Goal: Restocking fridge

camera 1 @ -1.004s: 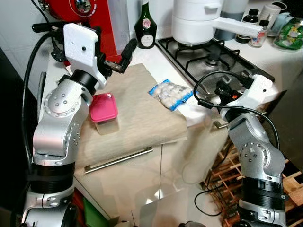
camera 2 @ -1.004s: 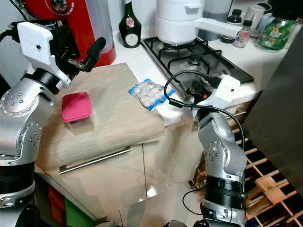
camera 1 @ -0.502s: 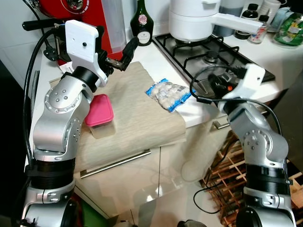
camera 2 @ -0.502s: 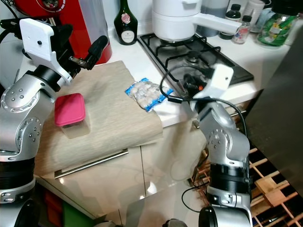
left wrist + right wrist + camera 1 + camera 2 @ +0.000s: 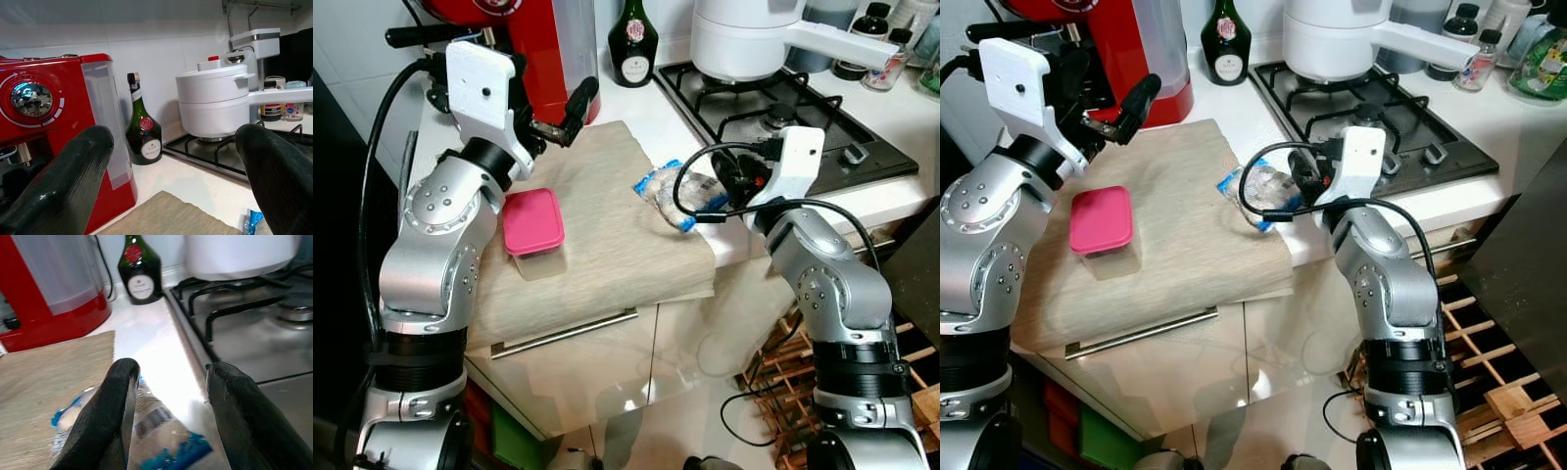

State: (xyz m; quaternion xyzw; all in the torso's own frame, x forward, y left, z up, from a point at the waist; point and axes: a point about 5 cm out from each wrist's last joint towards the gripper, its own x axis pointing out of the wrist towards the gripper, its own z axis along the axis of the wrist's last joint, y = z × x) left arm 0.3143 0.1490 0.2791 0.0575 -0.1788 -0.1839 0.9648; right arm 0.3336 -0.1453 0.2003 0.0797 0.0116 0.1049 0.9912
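Right gripper (image 5: 168, 396) just above food bag (image 5: 146, 431)

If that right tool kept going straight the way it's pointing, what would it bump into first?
Most likely the green bottle, beyond the clear bag lying right under the right tool; beside the bottle stands the red machine. Depth is unclear.

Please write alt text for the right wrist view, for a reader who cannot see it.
The right gripper hangs open just above a clear, blue-edged bag of food lying on a white counter. Beyond stand a dark green bottle, a red machine and a gas hob.
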